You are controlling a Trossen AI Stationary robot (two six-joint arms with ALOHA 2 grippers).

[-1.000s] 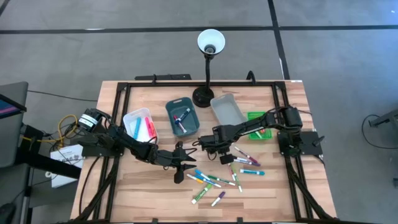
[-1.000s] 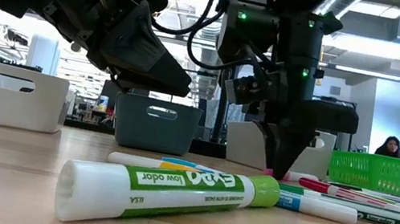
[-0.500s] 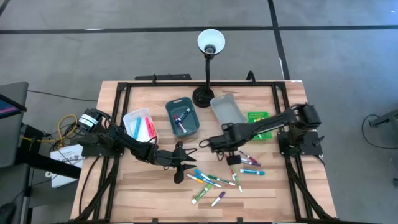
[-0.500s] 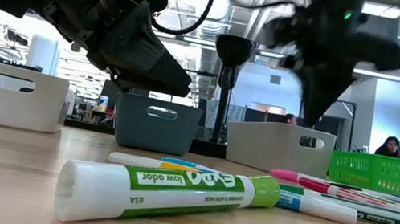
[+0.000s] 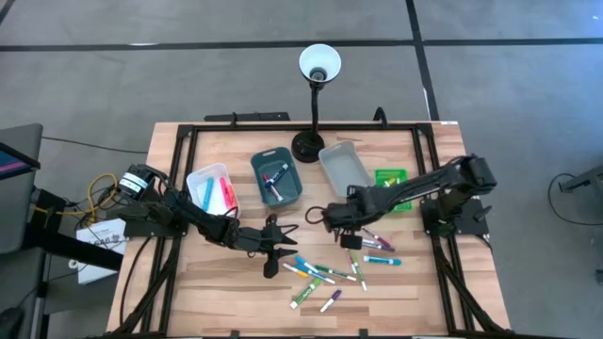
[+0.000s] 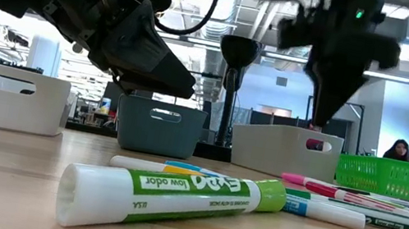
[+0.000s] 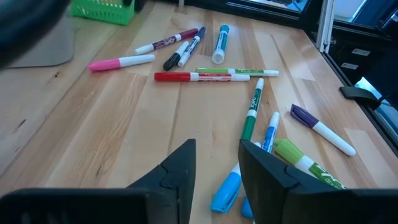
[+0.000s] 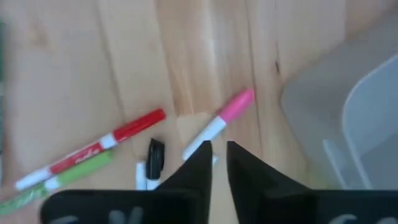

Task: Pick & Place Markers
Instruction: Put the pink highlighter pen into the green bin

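Observation:
Several markers [image 5: 334, 266] in green, blue, red, pink and purple lie loose on the wooden table, right of its middle. My right gripper [image 8: 219, 155] hangs point-down well above a pink marker [image 8: 224, 118] and a red marker [image 8: 130, 129]. Its fingers stand a narrow gap apart with nothing between them; it also shows high over the table in the low view [image 6: 321, 122]. My left gripper [image 7: 217, 163] stands open well above the table, left of the pile [image 5: 273, 252], close to a blue marker [image 7: 227, 190], and holds nothing.
At the back stand a white bin [image 5: 212, 188] with pink and orange markers, a teal bin [image 5: 275, 177] with markers, a grey bin [image 5: 344, 165] and a green basket [image 5: 391, 179]. A black lamp [image 5: 316, 94] stands behind them. A fat green marker [image 6: 175, 193] lies near the front.
My right gripper has risen from the table beside the pink marker, shifted a little toward the table's right and rolled about its own axis. The pink marker still lies on the table.

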